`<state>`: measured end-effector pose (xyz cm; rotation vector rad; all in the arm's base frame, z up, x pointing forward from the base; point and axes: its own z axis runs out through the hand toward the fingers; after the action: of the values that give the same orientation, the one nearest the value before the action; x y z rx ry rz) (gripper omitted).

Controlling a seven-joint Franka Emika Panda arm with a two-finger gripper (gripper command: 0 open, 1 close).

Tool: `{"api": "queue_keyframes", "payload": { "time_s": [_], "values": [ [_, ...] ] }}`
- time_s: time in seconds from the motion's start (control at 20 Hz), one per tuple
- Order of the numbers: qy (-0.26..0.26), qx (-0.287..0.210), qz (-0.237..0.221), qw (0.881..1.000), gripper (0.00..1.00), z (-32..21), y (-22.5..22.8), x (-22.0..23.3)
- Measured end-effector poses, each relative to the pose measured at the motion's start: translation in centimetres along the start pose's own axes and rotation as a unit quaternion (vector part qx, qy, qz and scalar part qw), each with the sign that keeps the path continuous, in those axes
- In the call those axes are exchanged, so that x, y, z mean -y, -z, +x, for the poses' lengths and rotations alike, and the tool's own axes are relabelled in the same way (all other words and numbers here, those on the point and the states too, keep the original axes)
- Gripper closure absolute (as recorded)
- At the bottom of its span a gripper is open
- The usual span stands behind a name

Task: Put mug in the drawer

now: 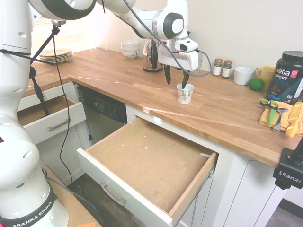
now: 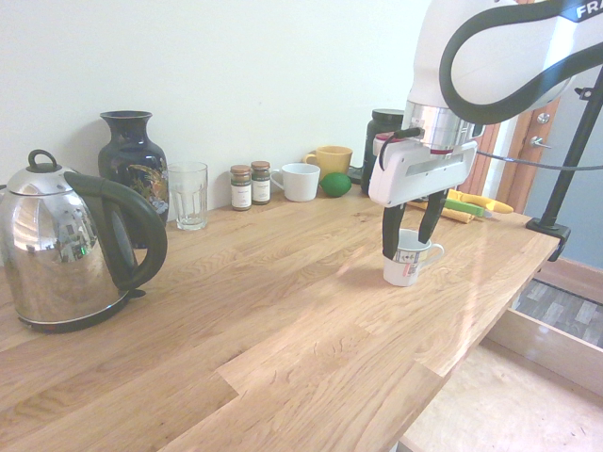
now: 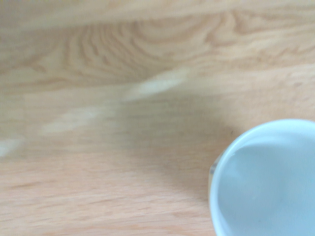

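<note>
While the drawer (image 1: 151, 165) hangs pulled out and bare at six o'clock of the countertop (image 1: 227, 111), the mug (image 1: 184, 93) stands upright on the wood, and my gripper (image 1: 175, 78) points down at its rim, fingers (image 2: 392, 234) spread wide, holding nothing.

Both exterior views are evenly and brightly lit by daylight. In the first exterior view the window (image 1: 19, 28) at the upper left is overexposed, and pale streaks of glare are laid across the countertop (image 1: 142, 90). Straight edges are bent slightly toward the frame borders. In the second exterior view a soft shadow is cast on the wood left of the mug (image 2: 407, 257), and reflections are seen on the kettle (image 2: 57, 250). The wrist view is blurred throughout; the mug rim (image 3: 231, 147) at the lower right is rendered softly.
</note>
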<state>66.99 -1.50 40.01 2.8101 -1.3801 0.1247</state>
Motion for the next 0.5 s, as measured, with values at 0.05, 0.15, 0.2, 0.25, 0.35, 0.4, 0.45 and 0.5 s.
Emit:
{"api": "queue_keyframes", "payload": {
  "time_s": [0.05,0.15,0.2,0.25,0.35,0.4,0.45,0.5],
  "values": [
    [0.000,0.002,-0.003,1.000,0.00,0.0,-0.6,0.0],
    [0.000,0.006,-0.008,1.000,0.00,0.1,-1.9,0.1],
    [0.001,0.007,-0.011,1.000,0.00,0.0,-2.6,0.2],
    [0.001,0.009,-0.013,1.000,0.00,0.0,-3.2,0.3],
    [0.002,0.012,-0.017,1.000,0.00,0.0,-4.3,0.4],
    [0.002,0.013,-0.018,1.000,0.00,0.0,-4.7,0.4],
    [0.001,0.014,-0.018,1.000,0.00,0.0,-4.9,0.4],
    [0.000,0.014,-0.018,1.000,1.00,0.1,-5.0,0.3]
  ]
}}
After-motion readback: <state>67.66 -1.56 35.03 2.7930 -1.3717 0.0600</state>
